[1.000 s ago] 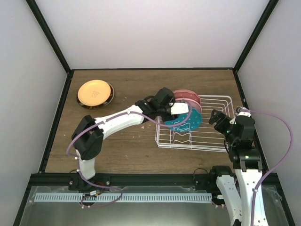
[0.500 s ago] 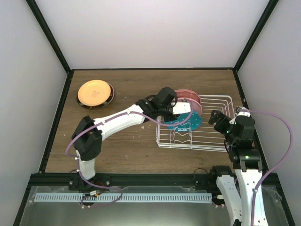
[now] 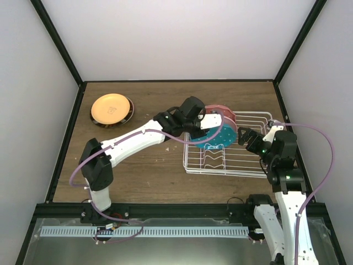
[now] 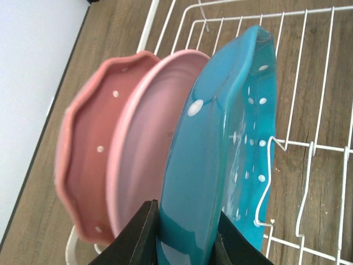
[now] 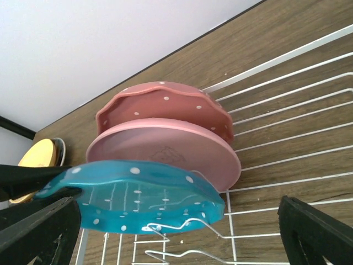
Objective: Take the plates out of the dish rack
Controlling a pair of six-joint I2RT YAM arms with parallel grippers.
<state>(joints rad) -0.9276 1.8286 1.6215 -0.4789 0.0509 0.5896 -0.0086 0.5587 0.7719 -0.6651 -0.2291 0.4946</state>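
The left jaws had just closed and were pinching the rim of the teal plate [image 4: 220,165], which stood between them in the dish rack [image 3: 226,174], with two pink plates [image 4: 138,165] just beside them. Probably lifting could start. The right jaws were spread, holding nothing.

The teal plate [image 4: 220,165] shines glossy and smooth, the pink plates [image 4: 143,160] a softer sheen; the dish rack [image 3: 242,160] is white coated wire, the table [image 3: 149,165] matt wood grain.
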